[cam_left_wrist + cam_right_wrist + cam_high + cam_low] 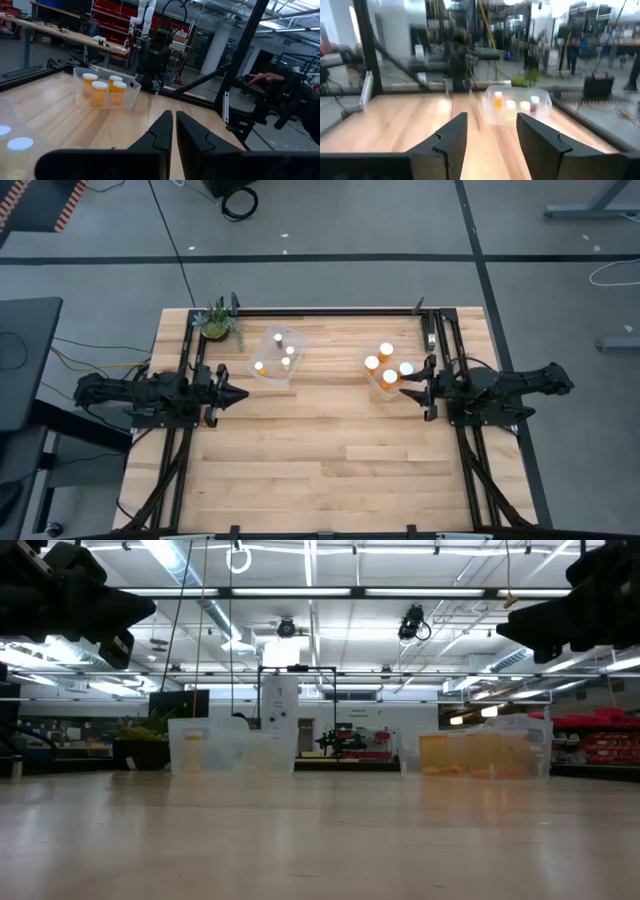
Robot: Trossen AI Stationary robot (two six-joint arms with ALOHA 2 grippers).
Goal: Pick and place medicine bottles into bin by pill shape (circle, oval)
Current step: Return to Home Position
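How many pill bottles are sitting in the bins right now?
8. Four medicine bottles stand in the left bin, four in the right bin, counting caps seen from above; none looks hidden.

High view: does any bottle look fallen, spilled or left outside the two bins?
Nothing stands out. Four bottles stand cap-up in the left bin and four in the right bin; none lies on the table. The left gripper, shut, and the right gripper, open, hold nothing.
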